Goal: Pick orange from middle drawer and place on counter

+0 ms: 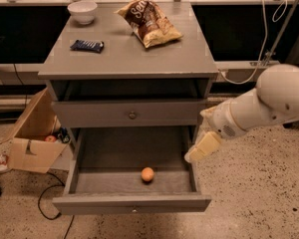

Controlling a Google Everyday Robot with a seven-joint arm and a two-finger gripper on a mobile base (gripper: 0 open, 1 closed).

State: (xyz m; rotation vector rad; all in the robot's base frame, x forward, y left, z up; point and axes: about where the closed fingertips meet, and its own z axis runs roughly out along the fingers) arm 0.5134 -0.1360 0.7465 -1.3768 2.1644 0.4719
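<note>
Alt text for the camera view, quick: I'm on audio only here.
An orange lies in the pulled-out drawer, near its front; the gripper hangs at the drawer's right side, apart from the orange. On the counter above sit a white bowl, a chip bag and a dark blue packet.

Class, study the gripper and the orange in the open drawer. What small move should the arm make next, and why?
Probably bring the gripper inward over the tray and down toward the orange. The gripper hangs by the right wall, as pictured, of the open middle drawer, apart from the orange, which lies bare on the drawer floor near the front.
</note>
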